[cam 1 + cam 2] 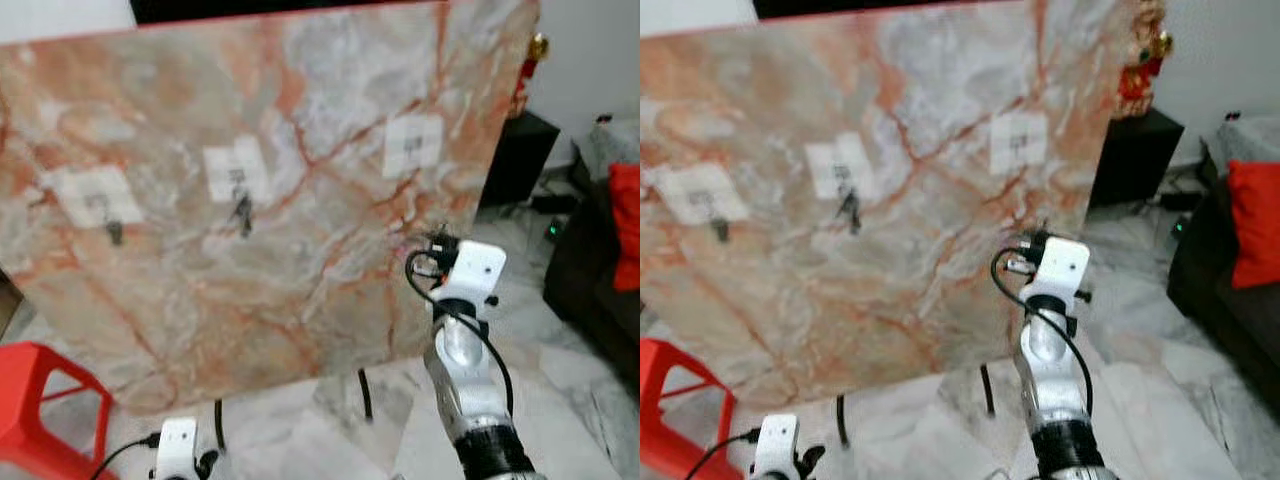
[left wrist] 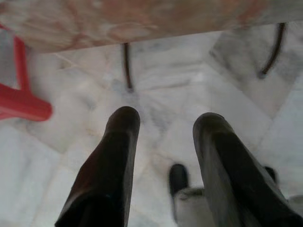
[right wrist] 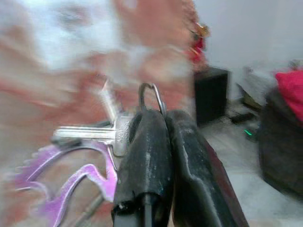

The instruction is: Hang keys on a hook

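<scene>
Keys: bunch of keys [image 3: 102, 137] pinched in right hand [image 3: 163, 118], fingers [image 3: 147, 156] pressed together on the wire ring [image 3: 150, 97]; silver key blade sticks out sideways from the fingertips, purple tag [image 3: 71, 179] dangles beside and below it.
Right arm: raised, reaching fwd, wrist camera box [image 1: 472, 268] up near the lower right part of the marble board [image 1: 300, 300], well below the right hook.
Hooks: three white pads w/ dark hooks across the board – left [image 1: 97, 196], middle [image 1: 236, 172], right [image 1: 413, 144].
Left hand: [image 2: 163, 127] low, pointing at the marble floor [image 2: 180, 80] by the board's lower edge, fingers parted, nothing between them.
Nearby: red stool [image 1: 40, 400] at the board's lower left corner.
</scene>
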{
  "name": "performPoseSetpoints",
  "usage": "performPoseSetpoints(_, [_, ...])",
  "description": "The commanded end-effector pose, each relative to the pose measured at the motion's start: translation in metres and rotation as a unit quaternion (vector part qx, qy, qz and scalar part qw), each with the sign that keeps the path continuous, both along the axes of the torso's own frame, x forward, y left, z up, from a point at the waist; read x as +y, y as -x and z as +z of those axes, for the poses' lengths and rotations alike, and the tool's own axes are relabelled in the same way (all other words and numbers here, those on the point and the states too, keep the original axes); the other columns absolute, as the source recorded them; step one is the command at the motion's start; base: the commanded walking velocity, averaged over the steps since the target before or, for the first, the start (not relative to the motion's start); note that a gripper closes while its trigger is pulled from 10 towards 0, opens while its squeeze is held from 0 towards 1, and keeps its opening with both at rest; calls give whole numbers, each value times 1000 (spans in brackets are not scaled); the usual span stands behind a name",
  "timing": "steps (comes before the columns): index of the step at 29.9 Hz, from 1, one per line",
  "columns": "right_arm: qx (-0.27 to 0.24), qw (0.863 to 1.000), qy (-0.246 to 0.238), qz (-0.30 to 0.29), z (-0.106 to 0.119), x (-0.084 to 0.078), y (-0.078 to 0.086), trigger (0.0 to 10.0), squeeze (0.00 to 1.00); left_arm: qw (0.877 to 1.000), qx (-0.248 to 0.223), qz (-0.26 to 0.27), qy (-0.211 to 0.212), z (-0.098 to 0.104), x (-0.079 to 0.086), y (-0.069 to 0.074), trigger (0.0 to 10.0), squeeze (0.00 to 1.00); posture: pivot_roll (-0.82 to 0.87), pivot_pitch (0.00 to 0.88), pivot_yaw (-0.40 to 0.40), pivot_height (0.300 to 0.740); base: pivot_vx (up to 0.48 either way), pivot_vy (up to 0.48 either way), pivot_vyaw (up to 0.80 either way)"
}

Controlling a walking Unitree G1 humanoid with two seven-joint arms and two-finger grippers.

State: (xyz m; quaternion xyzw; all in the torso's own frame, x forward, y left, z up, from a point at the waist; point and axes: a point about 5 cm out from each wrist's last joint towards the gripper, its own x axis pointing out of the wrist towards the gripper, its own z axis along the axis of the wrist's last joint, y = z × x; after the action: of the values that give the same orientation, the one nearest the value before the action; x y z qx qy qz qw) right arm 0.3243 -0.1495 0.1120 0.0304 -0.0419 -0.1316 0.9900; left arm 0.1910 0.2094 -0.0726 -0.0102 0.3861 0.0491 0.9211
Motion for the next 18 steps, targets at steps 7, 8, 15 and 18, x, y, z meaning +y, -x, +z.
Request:
performPoseSetpoints(7, [-9, 1000, -2, 0, 6, 3, -3, 10000, 0, 1000, 5, 6, -7, 0, 7, 2, 10000, 0, -66, 0, 32, 740, 304, 0, 0])
performPoseSetpoints(8, [-9, 1000, -1, 0, 6, 3, -3, 10000, 0, 1000, 5, 6, -7, 0, 7, 2, 10000, 0, -65, 0, 33, 740, 304, 0, 0])
performPoseSetpoints(15, [-10, 1000, -2, -1, 6, 4, -3, 10000, 0, 1000, 7, 3, -8, 0, 8, 2, 10000, 0, -63, 0, 34, 740, 258, 0, 0])
performPoseSetpoints(18, [-13, 1000, -3, -2, 8, 5, -4, 10000, 0, 1000, 6, 4, -7, 0, 8, 2, 10000, 0, -63, 0, 34, 740, 0, 0, 0])
